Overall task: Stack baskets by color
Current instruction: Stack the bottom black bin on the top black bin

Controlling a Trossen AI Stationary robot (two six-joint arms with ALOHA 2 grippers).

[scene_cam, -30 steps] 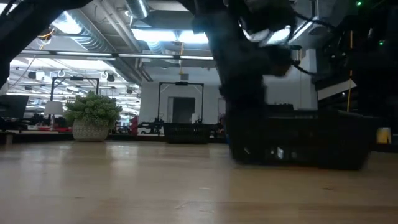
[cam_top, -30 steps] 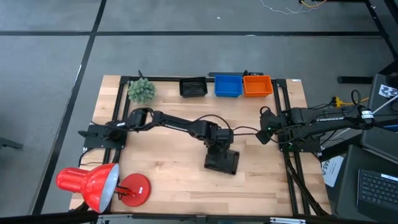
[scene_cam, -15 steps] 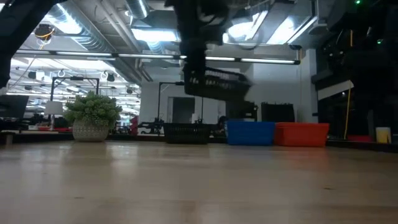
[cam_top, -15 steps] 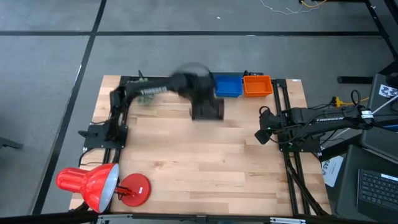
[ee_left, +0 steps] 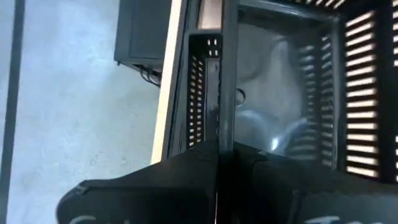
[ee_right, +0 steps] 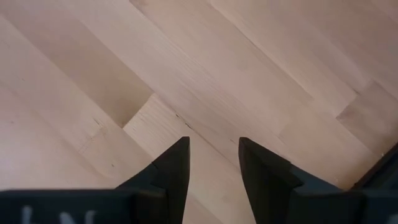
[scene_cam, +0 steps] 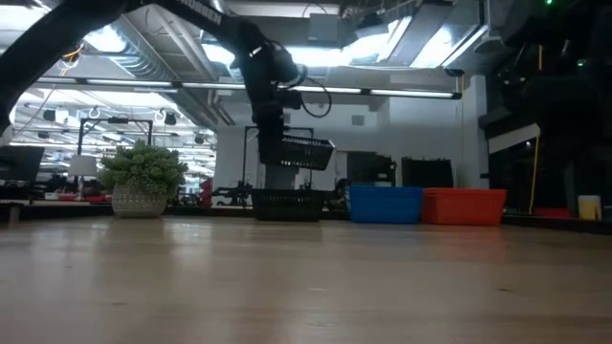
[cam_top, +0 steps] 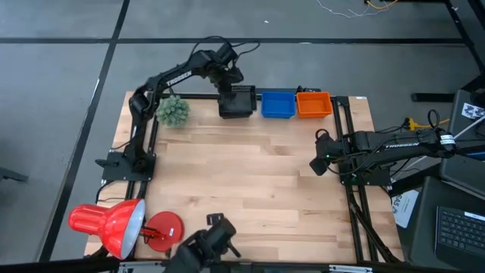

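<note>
You have a pale wooden bench (cam_top: pixel 242 182) with a black frame along its sides, standing on a grey floor with dark lines; in the low view a lit workshop room with ceiling lights lies beyond it. Take the blue basket (cam_top: pixel 278 105) at the bench's far edge as your landmark. Just beside it on one side sits the orange basket (cam_top: pixel 313 104); on the other side a black basket (scene_cam: pixel 285 204) rests on the bench. Above that one the left gripper (cam_top: pixel 227 85) holds a second black basket (scene_cam: pixel 306 152) in the air, tilted, its fingers clamped tight on the basket's wall. The blue and orange baskets are empty, and so is the held one.

Farther from the blue basket, past the black ones, stands the fuzzy green plant (cam_top: pixel 173 111). The red desk lamp (cam_top: pixel 114 226) sits at the near corner on that same side. The whole middle of the bench is bare wood.

The right gripper (ee_right: pixel 212 163) hangs low over the planks, well to the near side of the orange basket, its fingers parted and holding nothing.
</note>
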